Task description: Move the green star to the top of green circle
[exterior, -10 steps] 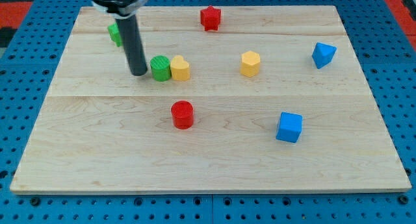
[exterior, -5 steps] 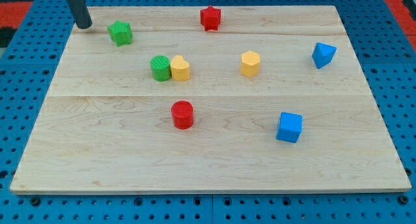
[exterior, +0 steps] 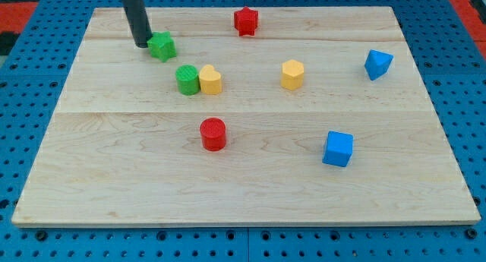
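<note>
The green star [exterior: 162, 45] lies at the board's upper left. My tip [exterior: 142, 44] stands right against the star's left side. The green circle [exterior: 187, 79] sits below and to the right of the star, a short gap away. A yellow block [exterior: 210, 80] touches the green circle's right side.
A red star [exterior: 245, 20] lies at the top centre. A yellow hexagon [exterior: 292, 74] sits right of centre. A red cylinder [exterior: 213, 134] sits below the green circle. A blue block [exterior: 377, 64] is at the right and a blue cube [exterior: 338, 149] at the lower right.
My tip went from beside the green circle to the top left corner, then came right against the green star. The star has slid right and slightly down, towards the green circle.
</note>
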Robot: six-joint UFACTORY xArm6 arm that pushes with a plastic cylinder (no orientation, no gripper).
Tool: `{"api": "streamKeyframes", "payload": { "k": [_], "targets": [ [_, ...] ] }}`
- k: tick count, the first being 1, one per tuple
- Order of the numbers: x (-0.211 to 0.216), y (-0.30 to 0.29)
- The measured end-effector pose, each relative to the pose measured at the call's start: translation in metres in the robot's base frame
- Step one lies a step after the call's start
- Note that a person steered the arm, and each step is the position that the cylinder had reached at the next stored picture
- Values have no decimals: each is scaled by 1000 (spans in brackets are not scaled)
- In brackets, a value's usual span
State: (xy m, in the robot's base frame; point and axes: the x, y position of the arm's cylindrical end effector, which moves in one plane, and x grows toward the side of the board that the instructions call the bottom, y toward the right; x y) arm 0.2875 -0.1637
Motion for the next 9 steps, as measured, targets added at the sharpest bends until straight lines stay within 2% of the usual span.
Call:
{"api": "streamKeyframes", "payload": {
  "k": [1, 2, 4, 7, 9],
  "targets": [
    [-9, 20],
    [2, 20],
    [-22, 47],
    [24, 52],
    [30, 58]
  ]
}}
